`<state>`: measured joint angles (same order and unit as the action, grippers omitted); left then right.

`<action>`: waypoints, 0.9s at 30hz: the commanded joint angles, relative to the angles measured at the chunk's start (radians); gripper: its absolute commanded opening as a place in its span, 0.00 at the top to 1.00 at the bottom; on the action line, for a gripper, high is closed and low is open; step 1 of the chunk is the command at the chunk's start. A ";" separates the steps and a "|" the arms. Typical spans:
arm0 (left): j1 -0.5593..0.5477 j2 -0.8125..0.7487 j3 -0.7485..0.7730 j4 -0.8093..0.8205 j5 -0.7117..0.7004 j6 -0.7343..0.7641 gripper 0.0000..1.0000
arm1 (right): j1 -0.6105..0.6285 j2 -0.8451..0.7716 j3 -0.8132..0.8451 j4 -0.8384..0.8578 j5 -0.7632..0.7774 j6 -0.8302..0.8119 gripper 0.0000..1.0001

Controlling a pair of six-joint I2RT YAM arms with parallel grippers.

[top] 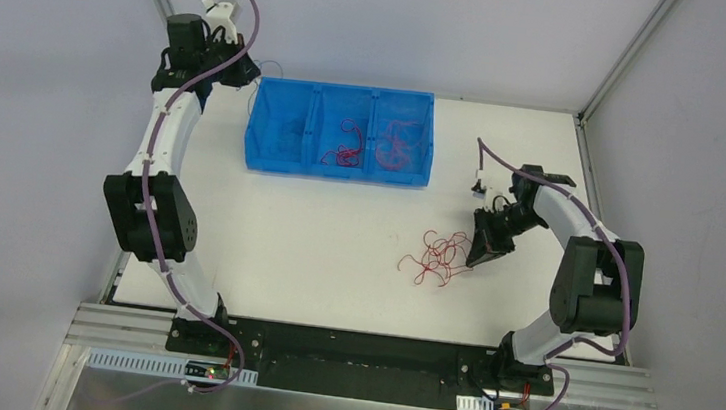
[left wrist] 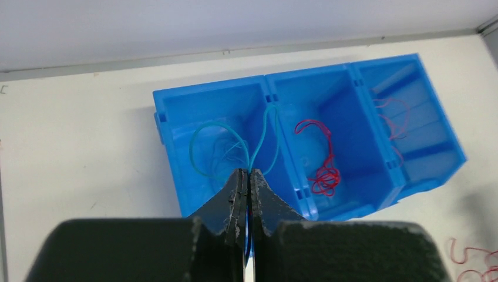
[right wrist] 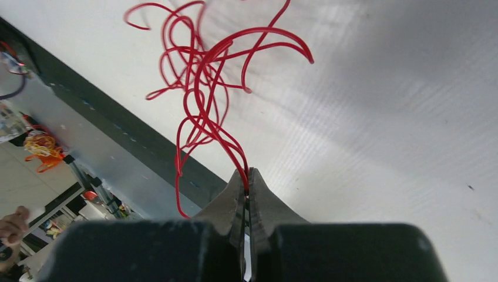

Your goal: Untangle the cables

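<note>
Cables (top: 437,255), white table (top: 314,251), grey walls (top: 42,54)

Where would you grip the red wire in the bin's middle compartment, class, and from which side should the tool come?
Grip the red wire at its open loop, probably coming straight down from above. The loop lies clear as a doubled strand, away from the bunched end, so closing there should catch both strands together. The bin walls block a sideways approach.
</note>
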<state>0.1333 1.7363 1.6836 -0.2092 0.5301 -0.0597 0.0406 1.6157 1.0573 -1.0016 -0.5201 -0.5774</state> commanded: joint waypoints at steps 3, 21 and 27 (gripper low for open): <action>-0.057 0.038 0.005 0.055 -0.024 0.120 0.52 | 0.018 -0.055 0.105 -0.057 -0.188 0.051 1.00; -0.450 -0.499 -0.613 -0.013 0.326 0.098 0.01 | 0.290 -0.192 0.174 0.167 -0.416 0.257 1.00; -0.696 -0.457 -0.718 0.014 0.291 0.105 0.01 | 0.353 -0.238 0.168 0.186 -0.437 0.266 1.00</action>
<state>-0.4637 1.2438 1.0107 -0.2214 0.8116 0.0395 0.3649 1.4418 1.1969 -0.8494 -0.9001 -0.3317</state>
